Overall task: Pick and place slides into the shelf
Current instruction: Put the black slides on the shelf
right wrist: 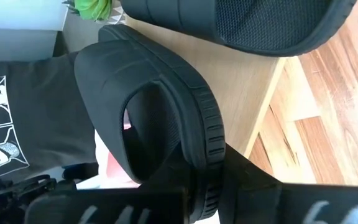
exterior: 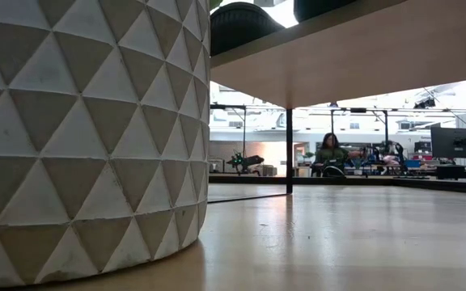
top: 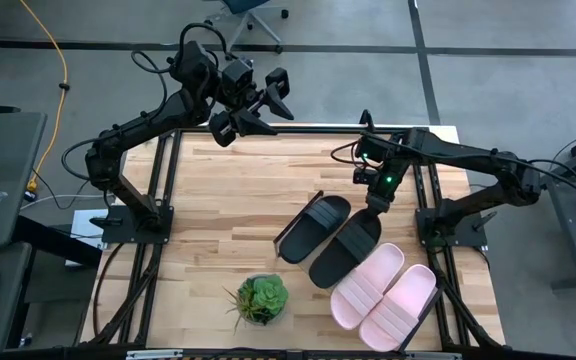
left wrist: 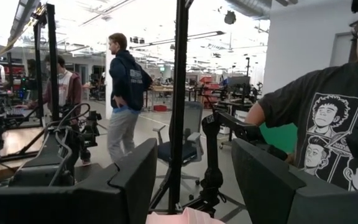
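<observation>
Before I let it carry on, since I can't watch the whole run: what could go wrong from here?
The right gripper is shut on only the heel rim of one black slide, so the slide may twist or slip. It lies tight between the other black slide and the pink slides, which may get dragged along. The potted plant stands nearby. The left gripper waits, open, beyond the table's far edge.

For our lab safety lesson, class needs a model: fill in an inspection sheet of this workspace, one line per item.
Surface: plank tabletop, bare at centre.
Job's things: two black slides and two pink slides on the shelf.
Clutter: potted succulent.
Grippers: left tool open, raised at the far edge; right tool shut on the second black slide's heel.
Cables: yellow cable on the floor.
Surroundings: people and an office chair behind.
</observation>
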